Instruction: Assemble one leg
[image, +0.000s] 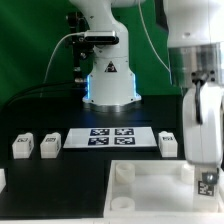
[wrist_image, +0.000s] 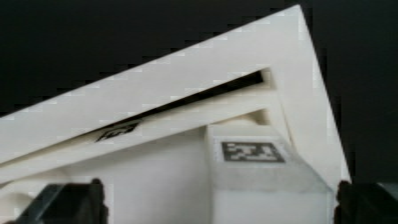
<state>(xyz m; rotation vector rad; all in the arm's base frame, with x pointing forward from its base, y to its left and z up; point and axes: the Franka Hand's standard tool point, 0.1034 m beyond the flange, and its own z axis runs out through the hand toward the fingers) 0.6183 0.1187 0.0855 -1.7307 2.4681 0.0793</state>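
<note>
A: Where is the leg (image: 207, 183)?
B: At the exterior view's right, low over the white top (image: 150, 190). It is a white post with a marker tag, under the arm's end effector (image: 205, 172). The wrist view shows the same leg (wrist_image: 249, 152) upright, tag side facing the camera, between the dark fingertips (wrist_image: 68, 203), with the top's (wrist_image: 196, 90) corner beyond it.
A: End effector state?
B: Open around the leg, fingers on either side. Whether the leg touches the top, cannot tell.
A: Other parts?
B: Two more legs (image: 21, 146) (image: 49, 143) lie on the black table (image: 60, 185) at the exterior view's left, a fourth (image: 169, 142) beside the marker board (image: 112, 138).
</note>
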